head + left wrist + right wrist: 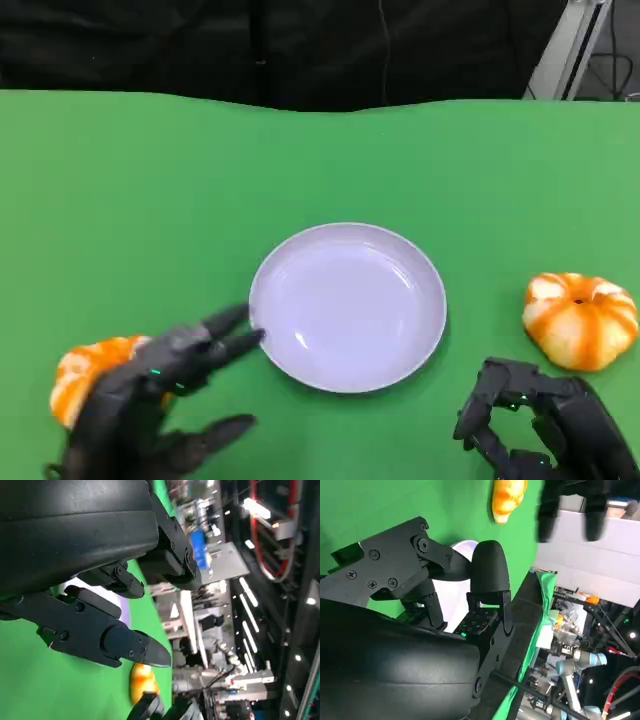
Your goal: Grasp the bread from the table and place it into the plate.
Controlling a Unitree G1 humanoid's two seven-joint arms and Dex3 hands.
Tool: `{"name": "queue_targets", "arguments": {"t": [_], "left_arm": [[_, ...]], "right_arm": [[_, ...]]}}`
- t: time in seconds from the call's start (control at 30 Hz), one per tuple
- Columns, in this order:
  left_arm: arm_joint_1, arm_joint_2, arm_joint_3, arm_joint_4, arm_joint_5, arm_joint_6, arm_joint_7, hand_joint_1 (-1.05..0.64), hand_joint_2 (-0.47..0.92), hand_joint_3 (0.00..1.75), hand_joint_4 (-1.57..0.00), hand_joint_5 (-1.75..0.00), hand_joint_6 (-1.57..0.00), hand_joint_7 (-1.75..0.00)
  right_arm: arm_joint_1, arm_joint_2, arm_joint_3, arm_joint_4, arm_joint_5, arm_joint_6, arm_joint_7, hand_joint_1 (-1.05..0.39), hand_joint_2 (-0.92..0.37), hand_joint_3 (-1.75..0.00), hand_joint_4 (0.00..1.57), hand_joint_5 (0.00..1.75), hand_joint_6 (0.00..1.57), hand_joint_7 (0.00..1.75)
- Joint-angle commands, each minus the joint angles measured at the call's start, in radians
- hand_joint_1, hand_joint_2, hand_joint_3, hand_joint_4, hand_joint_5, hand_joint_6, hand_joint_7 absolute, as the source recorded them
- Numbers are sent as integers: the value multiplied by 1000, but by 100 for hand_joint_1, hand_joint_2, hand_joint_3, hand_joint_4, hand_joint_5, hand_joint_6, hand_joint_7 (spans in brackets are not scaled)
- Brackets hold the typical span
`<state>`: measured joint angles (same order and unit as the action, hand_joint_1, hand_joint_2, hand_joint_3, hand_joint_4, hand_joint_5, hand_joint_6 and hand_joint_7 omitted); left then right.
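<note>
Landmark: your plate [347, 306], pale lilac, sits mid-table on the green cloth [130, 190].

Two orange-and-white bread pieces are on the cloth. One bread [88, 372] lies left of the plate, near the front edge, partly covered by your left hand [150, 405]. The other bread [581, 319] lies right of the plate, apart from its rim.

Left hand: fingers spread, reaching toward the plate's left rim, with the tips just beside it. It hangs over the left bread, not touching it. Nothing is held between the fingers in the left wrist view [105, 630].

Right hand [545, 420]: in front of the plate and to its right, just in front of the right bread, fingers curled in, holding nothing. The right wrist view shows the same curled fingers [487, 575] against the plate.
</note>
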<state>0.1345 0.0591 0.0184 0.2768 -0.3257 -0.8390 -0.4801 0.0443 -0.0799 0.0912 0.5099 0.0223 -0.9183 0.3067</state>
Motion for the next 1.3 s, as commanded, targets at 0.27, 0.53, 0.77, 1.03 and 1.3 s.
{"name": "queue_targets", "arguments": {"t": [0.27, 0.53, 0.77, 1.03, 1.3], "left_arm": [[11, 27, 58, -80, -16, 25, 16, -62, 92, 7, -62, 0, -49, 0], [-5, 31, 90, -56, 9, -13, 17, -61, 92, 8, -62, 0, -48, 0], [-4, 104, 262, -89, 474, -56, 261, -77, 92, 19, -64, -1, -55, -2], [-5, 140, 234, -65, 547, -61, 366, -79, 92, 21, -65, -1, -56, -2], [2, 184, 221, -59, 602, -37, 420, -81, 92, 23, -63, 0, -56, -1]], "right_arm": [[-6, -10, -9, 18, 22, -25, 10, -20, -63, -88, 81, 158, 80, 131], [1, -8, -8, 6, 19, -12, 6, -21, -63, -89, 81, 158, 81, 131], [-4, -14, -11, 17, 26, -18, 13, -21, -62, -89, 80, 158, 80, 131], [-4, -12, -11, 14, 31, -11, 16, -21, -62, -90, 81, 158, 81, 131], [-3, -13, -12, 15, 27, -17, 15, -21, -61, -90, 81, 158, 81, 131]]}}
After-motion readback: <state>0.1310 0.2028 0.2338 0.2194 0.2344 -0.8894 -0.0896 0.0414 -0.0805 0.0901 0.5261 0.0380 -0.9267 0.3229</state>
